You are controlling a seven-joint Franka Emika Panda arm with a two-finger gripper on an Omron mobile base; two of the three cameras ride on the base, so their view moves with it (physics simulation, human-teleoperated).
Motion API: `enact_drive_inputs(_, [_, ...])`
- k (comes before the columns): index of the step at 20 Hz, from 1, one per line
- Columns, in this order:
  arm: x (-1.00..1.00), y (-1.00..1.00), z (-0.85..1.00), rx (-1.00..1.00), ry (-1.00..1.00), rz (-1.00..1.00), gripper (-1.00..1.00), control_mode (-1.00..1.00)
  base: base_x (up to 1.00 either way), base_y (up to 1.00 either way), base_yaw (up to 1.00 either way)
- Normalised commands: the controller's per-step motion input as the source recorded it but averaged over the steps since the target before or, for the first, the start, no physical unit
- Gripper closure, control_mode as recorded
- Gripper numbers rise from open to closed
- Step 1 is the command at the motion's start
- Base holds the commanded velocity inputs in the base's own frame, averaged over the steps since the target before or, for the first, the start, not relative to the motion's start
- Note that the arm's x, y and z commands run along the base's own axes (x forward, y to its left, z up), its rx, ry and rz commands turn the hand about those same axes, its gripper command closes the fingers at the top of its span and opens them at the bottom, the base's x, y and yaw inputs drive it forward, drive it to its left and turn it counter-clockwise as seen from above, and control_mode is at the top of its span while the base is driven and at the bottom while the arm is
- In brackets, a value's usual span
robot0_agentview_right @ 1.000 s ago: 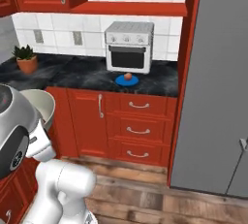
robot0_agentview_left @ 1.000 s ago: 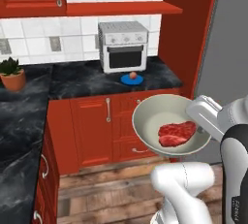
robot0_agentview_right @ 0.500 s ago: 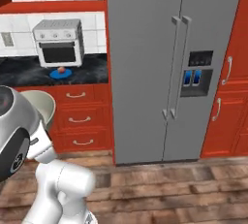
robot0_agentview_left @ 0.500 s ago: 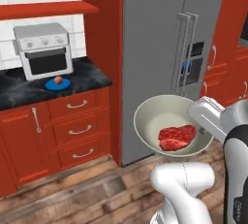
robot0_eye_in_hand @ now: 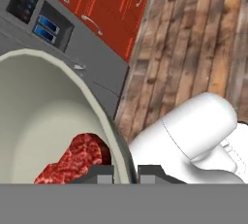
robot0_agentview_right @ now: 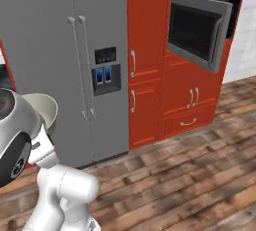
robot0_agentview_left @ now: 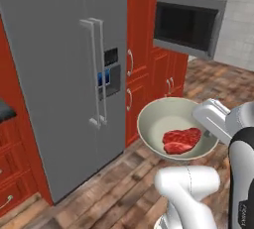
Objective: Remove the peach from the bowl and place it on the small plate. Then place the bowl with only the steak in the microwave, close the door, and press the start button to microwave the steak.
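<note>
My gripper (robot0_eye_in_hand: 125,172) is shut on the rim of the cream bowl (robot0_agentview_left: 161,119), holding it in the air in front of the robot. The red steak (robot0_agentview_left: 181,140) lies flat inside the bowl (robot0_eye_in_hand: 43,121), and the steak (robot0_eye_in_hand: 75,162) sits close to my fingertips. In the left base view the gripper (robot0_agentview_left: 208,133) clamps the bowl's right edge. The bowl (robot0_agentview_right: 44,109) peeks out behind the arm at the left of the right base view. The microwave (robot0_agentview_right: 234,2) is built in high among red cabinets, its door (robot0_agentview_right: 197,30) swung open. The door (robot0_agentview_left: 187,25) hangs above and beyond the bowl. The peach and the small plate are out of view.
A tall grey fridge (robot0_agentview_left: 64,74) with double doors stands to the left of the microwave; the fridge (robot0_agentview_right: 75,50) carries a water dispenser. Red cabinets (robot0_agentview_right: 150,75) run below and beside the microwave. Wooden floor (robot0_agentview_right: 190,175) stretches ahead, with a white tiled wall (robot0_agentview_left: 233,20) at far right.
The whole picture has swung as the base turned: counter, toaster oven, blue plate and peach left view, fridge and open microwave came in. The bowl with the steak stays in my gripper.
</note>
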Motion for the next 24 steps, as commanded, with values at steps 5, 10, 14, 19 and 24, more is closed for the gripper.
enact_drive_inputs(5, [0.0,0.0,0.0,0.0,0.0,0.0,1.0,1.0,0.5,-0.89,-0.46])
enact_drive_inputs(10, [0.0,0.0,0.0,0.0,0.0,0.0,1.0,1.0,0.69,-0.45,-0.54])
enact_drive_inputs(14, [0.0,0.0,0.0,0.0,0.0,0.0,1.0,1.0,0.65,-0.21,-0.62])
enact_drive_inputs(19, [0.0,0.0,0.0,0.0,0.0,0.0,1.0,1.0,0.56,0.0,-0.66])
enact_drive_inputs(24, [0.0,0.0,0.0,0.0,0.0,0.0,1.0,1.0,0.56,0.12,-0.64])
